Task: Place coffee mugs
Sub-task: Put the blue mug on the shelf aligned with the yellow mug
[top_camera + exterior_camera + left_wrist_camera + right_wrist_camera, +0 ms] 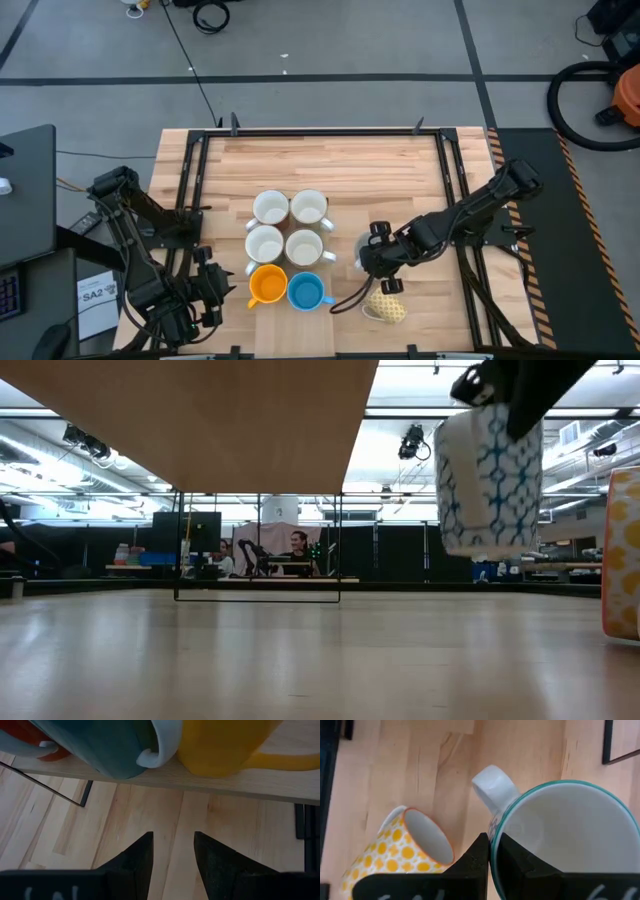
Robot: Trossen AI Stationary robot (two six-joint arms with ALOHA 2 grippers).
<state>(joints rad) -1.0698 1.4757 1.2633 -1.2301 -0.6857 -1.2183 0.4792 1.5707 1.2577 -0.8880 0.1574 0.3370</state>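
Note:
Six coffee mugs stand in a block at mid-table: several white ones (pixel 287 226), an orange one (pixel 267 285) and a bright blue one (pixel 305 291). My right gripper (pixel 378 258) hangs to their right, shut on a blue-and-white patterned mug (pixel 490 475) that is off the table. A yellow patterned mug (pixel 405 845) lies on its side just nearer the front edge (pixel 388 307). My left gripper (pixel 172 850) waits open at the near left (pixel 205 292), facing the orange mug (pixel 225 745) and the blue mug (pixel 110 745). My right gripper holds the patterned mug by its teal rim (pixel 493 832), right beside the white handle (pixel 492 785). One finger is inside the mug and one outside. The fingers come from above, slanting down. The mug hangs about upright, mouth up, clear of the table.
Black frame rails (pixel 190 200) run along the table's left, right and far sides. Bare wood (pixel 330 160) lies beyond the mugs toward the far edge. A person (pixel 297 550) sits in the room behind the table.

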